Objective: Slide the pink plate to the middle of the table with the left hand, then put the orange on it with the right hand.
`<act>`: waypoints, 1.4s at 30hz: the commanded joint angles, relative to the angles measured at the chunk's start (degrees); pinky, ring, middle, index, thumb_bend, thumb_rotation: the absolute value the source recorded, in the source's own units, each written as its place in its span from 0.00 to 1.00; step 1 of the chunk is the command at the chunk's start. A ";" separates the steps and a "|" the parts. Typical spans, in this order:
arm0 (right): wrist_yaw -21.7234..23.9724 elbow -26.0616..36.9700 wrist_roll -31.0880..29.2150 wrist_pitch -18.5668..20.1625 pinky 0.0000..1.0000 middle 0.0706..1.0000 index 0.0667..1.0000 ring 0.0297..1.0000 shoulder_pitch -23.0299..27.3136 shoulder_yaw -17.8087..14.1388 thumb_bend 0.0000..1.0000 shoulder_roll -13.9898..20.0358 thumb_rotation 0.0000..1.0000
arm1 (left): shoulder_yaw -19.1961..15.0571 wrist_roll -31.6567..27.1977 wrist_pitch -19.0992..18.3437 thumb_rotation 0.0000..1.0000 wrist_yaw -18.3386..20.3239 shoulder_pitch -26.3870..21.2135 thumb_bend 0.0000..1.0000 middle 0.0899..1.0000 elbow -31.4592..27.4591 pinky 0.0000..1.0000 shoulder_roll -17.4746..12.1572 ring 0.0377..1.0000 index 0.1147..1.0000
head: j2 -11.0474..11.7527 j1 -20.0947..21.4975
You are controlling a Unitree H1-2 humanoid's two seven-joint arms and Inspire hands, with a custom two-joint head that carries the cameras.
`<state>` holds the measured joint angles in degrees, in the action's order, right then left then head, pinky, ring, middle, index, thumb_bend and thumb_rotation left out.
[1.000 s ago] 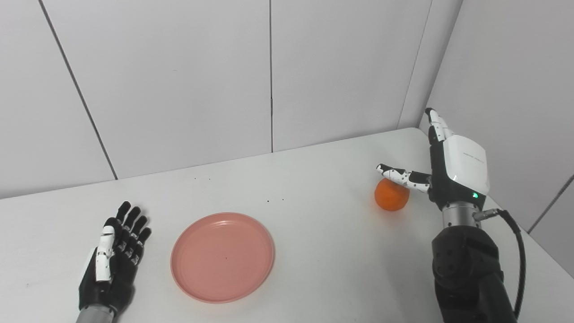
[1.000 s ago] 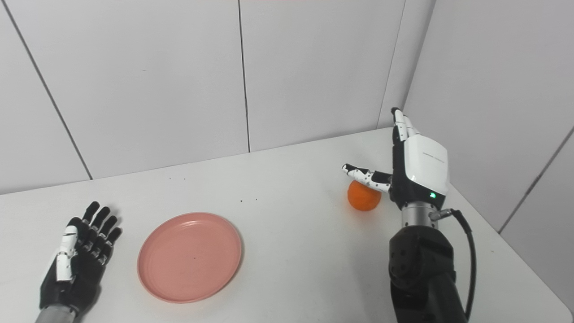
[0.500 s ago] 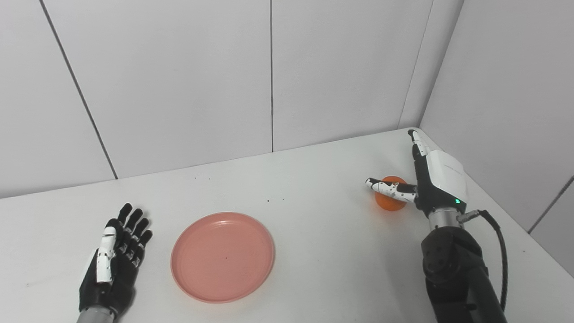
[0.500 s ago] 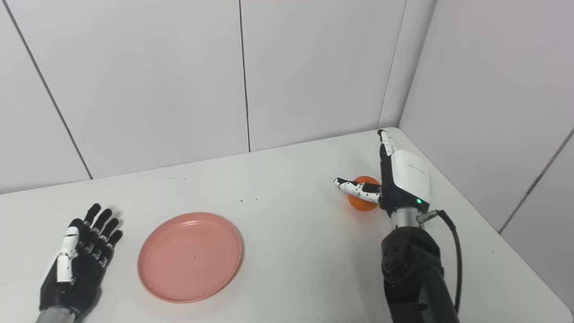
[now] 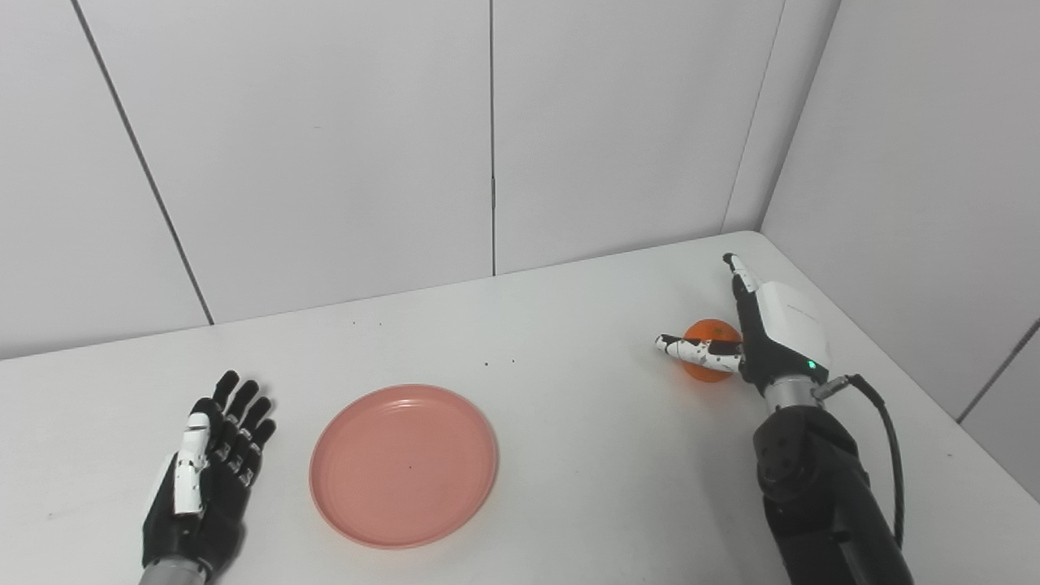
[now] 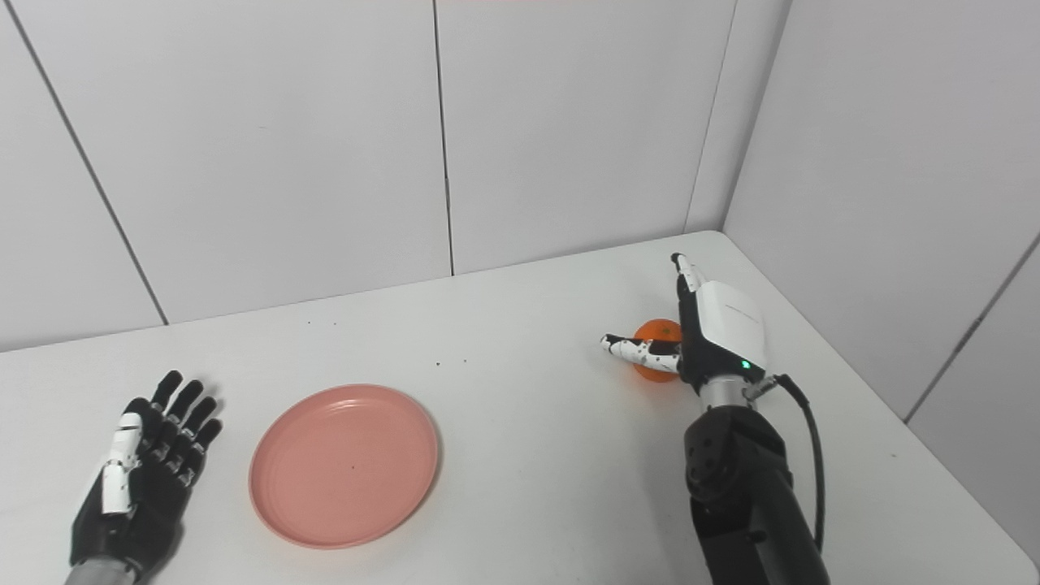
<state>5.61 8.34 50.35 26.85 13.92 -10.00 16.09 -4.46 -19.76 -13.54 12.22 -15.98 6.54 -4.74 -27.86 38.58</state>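
Counter [image 5: 585,455] surface, smooth and matte white, fills the lower scene and meets pale panelled walls [image 5: 325,146] at a corner on the far right. Next in size, the pink plate [image 5: 404,465] is a round, shallow dish with a raised rim and a dull, plastic-looking finish; it lies flat left of the counter's middle. Just beside it on the left, apart from its rim, the left robot hand [image 5: 207,479] rests palm up on the counter with its black fingers spread, holding nothing. The right robot hand [image 5: 756,341], white-shelled over black, stands on edge near the far right corner with fingers extended toward the wall and thumb stretched out to the left; it is spread, not closed. The orange [image 5: 708,357], small, round and bright with a faintly dimpled skin, sits on the counter against this palm, the thumb crossing in front of it.
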 commanded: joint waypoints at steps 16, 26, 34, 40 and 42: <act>1.93 -1.82 1.49 0.06 0.71 0.89 0.93 0.83 3.47 -1.31 0.99 2.06 0.47 | -0.15 0.29 -1.73 1.00 -0.72 0.11 0.28 0.99 -0.64 1.00 -0.13 0.99 0.98 | -0.77 0.30; 3.47 -3.55 1.52 0.06 0.67 0.87 0.90 0.81 4.27 -1.79 1.00 2.25 0.46 | -0.54 -0.01 -2.95 1.00 -0.99 0.06 0.27 0.99 -1.21 1.00 0.06 0.99 0.98 | -1.15 0.02; 5.52 -4.60 3.38 0.07 0.68 0.87 0.90 0.82 4.67 -2.13 1.00 2.22 0.50 | -0.51 -0.23 -3.95 1.00 -1.23 0.15 0.28 0.98 -2.02 1.00 0.15 0.98 0.97 | -1.45 -0.23; 6.38 -5.73 3.47 0.07 0.64 0.85 0.86 0.79 5.22 -3.04 1.00 1.72 0.50 | -0.47 -0.21 -4.45 1.00 -1.38 0.25 0.28 0.97 -2.62 0.99 0.17 0.97 0.96 | -1.61 -0.31; 6.68 -6.00 3.50 0.07 0.56 0.77 0.85 0.71 5.36 -3.20 1.00 1.69 0.49 | -0.47 -0.20 -4.69 1.00 -1.55 0.27 0.28 0.97 -2.81 0.99 0.22 0.97 0.96 | -1.67 -0.30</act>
<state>12.58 1.38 52.95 27.01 17.06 -12.46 16.68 -4.83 -19.78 -16.65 11.18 -15.81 4.51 -4.74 -29.44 38.32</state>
